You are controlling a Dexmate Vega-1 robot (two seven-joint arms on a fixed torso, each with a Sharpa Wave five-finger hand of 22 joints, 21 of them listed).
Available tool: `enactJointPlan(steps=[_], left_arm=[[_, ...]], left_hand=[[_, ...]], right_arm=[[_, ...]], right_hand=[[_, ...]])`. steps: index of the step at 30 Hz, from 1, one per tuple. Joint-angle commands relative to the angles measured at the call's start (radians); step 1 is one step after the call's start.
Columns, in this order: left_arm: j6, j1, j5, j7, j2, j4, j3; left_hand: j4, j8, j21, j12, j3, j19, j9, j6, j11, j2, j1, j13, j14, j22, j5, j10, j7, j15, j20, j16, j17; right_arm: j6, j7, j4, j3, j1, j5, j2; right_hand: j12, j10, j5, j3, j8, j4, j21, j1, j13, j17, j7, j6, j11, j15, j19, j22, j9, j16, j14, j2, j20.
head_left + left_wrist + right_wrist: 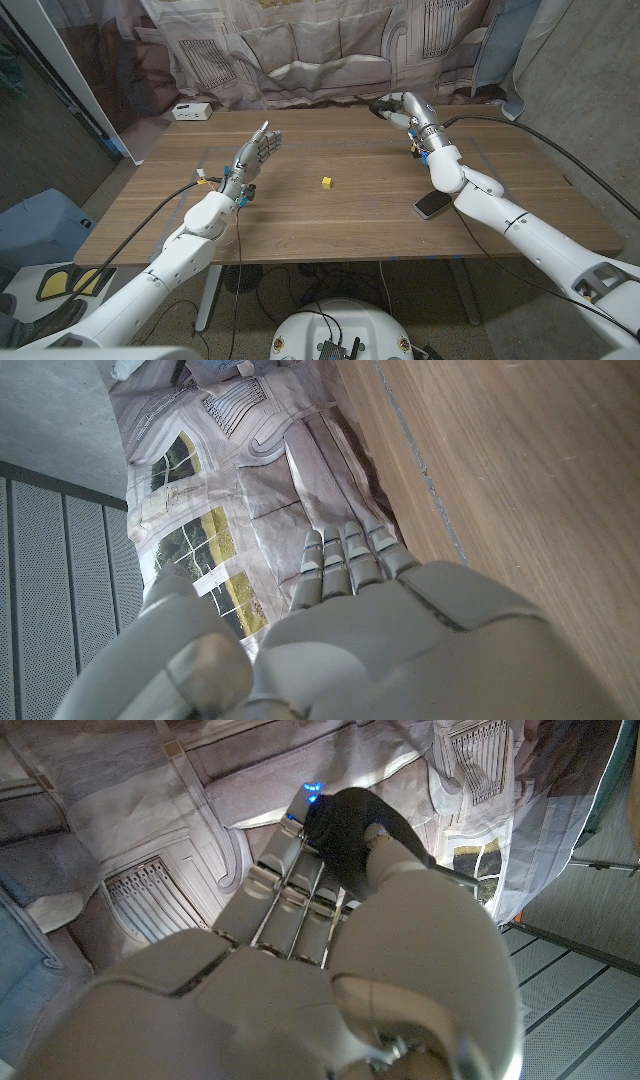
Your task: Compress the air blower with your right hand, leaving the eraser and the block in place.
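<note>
My right hand [404,108] is at the table's far edge, its fingers wrapped around the black rubber air blower [383,107]. In the right wrist view the blower's bulb [347,832] sits between the fingers and thumb, and its thin black tip [312,790] pokes out past the fingers [290,880]. A small yellow block [326,182] lies mid-table. The dark flat eraser [433,204] lies beside my right forearm, nearer the front. My left hand [256,155] stands on the left with fingers stretched and apart, holding nothing; its palm side shows in the left wrist view.
A white box [191,111] sits at the table's far left corner. Black cables [520,125] trail across the right side of the wooden table [330,225]. A printed curtain [330,45] hangs just behind the far edge.
</note>
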Motion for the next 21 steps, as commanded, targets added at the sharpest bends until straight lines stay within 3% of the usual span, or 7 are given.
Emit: enactJointPlan(steps=[1,6,12,21], left_arm=[[0.001,-0.001,0.003,0.000,0.001,-0.004,-0.001],[0.002,-0.002,0.004,0.000,0.001,-0.003,0.000],[0.001,-0.002,0.004,0.001,0.000,-0.002,0.000],[-0.002,-0.002,0.005,0.002,-0.002,-0.001,0.001]], left_hand=[[-0.004,0.002,0.000,0.000,0.002,0.011,0.004,0.005,0.003,0.008,0.001,0.002,0.007,0.005,-0.001,0.007,0.002,0.002,-0.002,0.000,0.001],[-0.004,0.002,-0.001,-0.001,0.002,0.010,0.004,0.005,0.005,0.008,0.001,0.002,0.007,0.005,-0.001,0.004,0.001,0.002,-0.001,0.000,0.001],[-0.005,0.002,-0.001,-0.001,0.002,0.009,0.004,0.005,0.003,0.008,0.001,0.002,0.006,0.005,-0.001,0.005,0.002,0.003,-0.001,-0.001,0.001],[-0.005,0.001,-0.002,-0.001,0.002,0.009,0.004,0.005,0.004,0.008,0.000,0.002,0.006,0.005,-0.001,0.004,0.002,0.002,0.000,-0.001,0.001]], right_arm=[[-0.006,0.007,-0.004,-0.003,0.003,-0.018,-0.006],[-0.006,0.000,-0.005,-0.005,0.003,-0.029,-0.008],[0.000,0.006,-0.005,-0.004,0.003,-0.028,-0.015],[0.006,0.011,-0.006,-0.004,0.003,-0.032,-0.019]], right_hand=[[-0.009,-0.019,0.005,-0.011,-0.013,-0.001,-0.007,-0.008,0.004,0.007,-0.004,-0.016,0.000,-0.044,-0.016,0.003,0.004,-0.006,-0.018,-0.021,-0.002],[-0.018,-0.044,0.006,-0.021,-0.028,-0.001,-0.013,-0.011,0.006,0.013,-0.008,-0.035,-0.011,-0.046,-0.034,0.002,0.005,-0.017,-0.046,-0.029,0.001],[-0.028,-0.084,0.003,-0.042,-0.049,0.002,-0.023,-0.026,0.008,0.018,-0.007,-0.068,-0.008,-0.036,-0.063,0.001,0.005,-0.032,-0.085,-0.051,0.006],[-0.031,-0.114,0.003,-0.055,-0.064,0.003,-0.032,-0.031,0.009,0.028,-0.006,-0.093,-0.006,-0.033,-0.085,0.000,0.006,-0.039,-0.116,-0.056,0.009]])
